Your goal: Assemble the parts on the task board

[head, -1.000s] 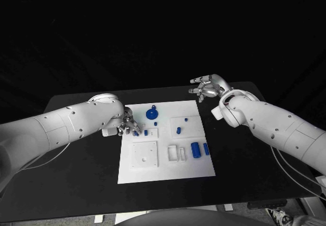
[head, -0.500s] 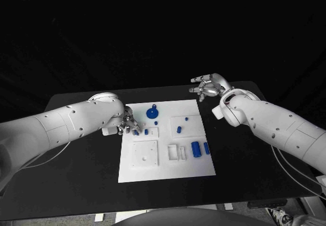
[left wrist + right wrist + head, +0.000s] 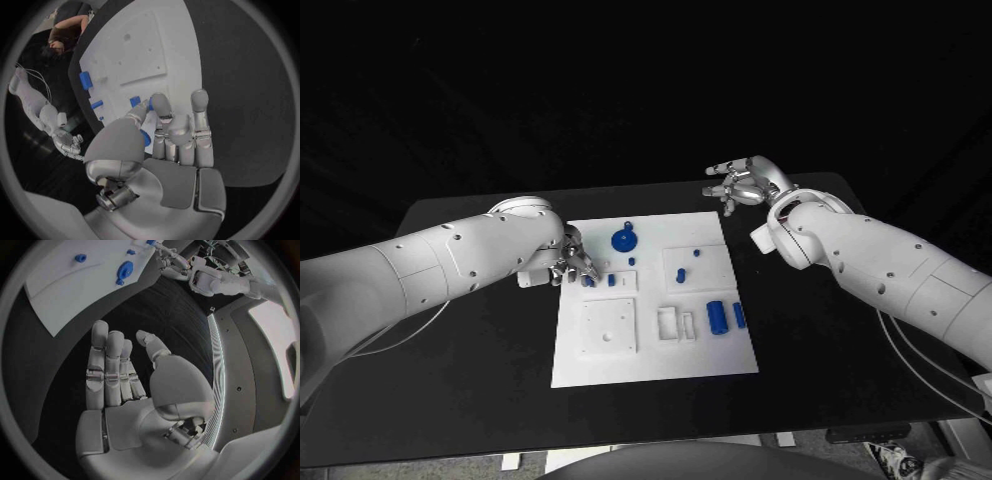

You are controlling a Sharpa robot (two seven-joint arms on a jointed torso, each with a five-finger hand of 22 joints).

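The board (image 3: 653, 300) lies in the middle of the table (image 3: 459, 370), long side running away from the robot. Blue parts sit on it: a round part (image 3: 625, 240) at the far end, a small peg (image 3: 679, 274) mid-board, two longer pieces (image 3: 724, 316) near the right edge.

The left hand (image 3: 571, 268) is at the board's left edge, fingers curled onto a small blue part (image 3: 145, 137) — the wrist view shows it between thumb and fingers, so it appears held. Against the pictures of the last second, hand and parts stand unchanged; the step is probably a fine seating at this spot, not a carry.

The right hand (image 3: 744, 184) hovers beyond the board's far right corner, well apart from it, fingers apart and empty.

Open table lies on both sides of the board and nearer the robot — room to withdraw either arm.
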